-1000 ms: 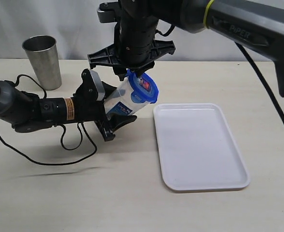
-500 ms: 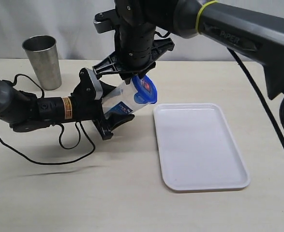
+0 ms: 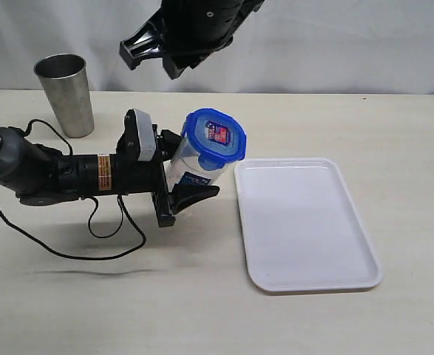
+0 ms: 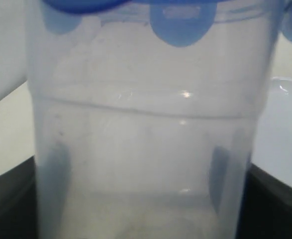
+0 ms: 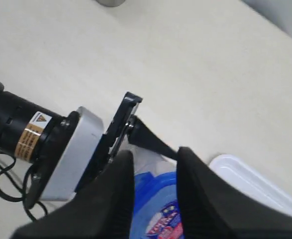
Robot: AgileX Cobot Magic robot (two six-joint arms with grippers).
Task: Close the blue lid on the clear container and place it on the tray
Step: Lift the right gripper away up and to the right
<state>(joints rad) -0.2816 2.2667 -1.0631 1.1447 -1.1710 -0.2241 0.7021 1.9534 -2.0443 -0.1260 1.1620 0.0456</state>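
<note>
Now the blue lid (image 3: 214, 138) sits on the mouth of the clear container (image 3: 180, 166), and the left wrist view shows at least two of its flaps (image 4: 178, 25) folded down over the rim. I cannot tell whether all four have snapped. The left gripper (image 3: 181, 171) pinches the container low on its body, one finger on each side. It holds the container tilted, with the lid leaning toward the tray (image 3: 305, 222). The container hangs just beside the tray's left rim, not over it. The right gripper (image 5: 154, 155) rises above the lid with its fingers spread and nothing between them.

The step in hand looks like the right arm's lift away from the lid, not yet the transfer to the tray. To do that transfer well, the left arm should carry the container sideways until its base is over bare tray, well inside the rim. The wrist should then roll until the container stands upright. A tall, narrow container tips easily, so the base should come down flat, not on one edge. The fingers should part only once it rests on the tray. The squeeze should be moderate, because thin clear walls can flex and pop a flap. The right arm should keep high and clear of the path. The steel cup (image 3: 65, 92) stands well apart on the table (image 3: 91, 296) and needs no attention.
</note>
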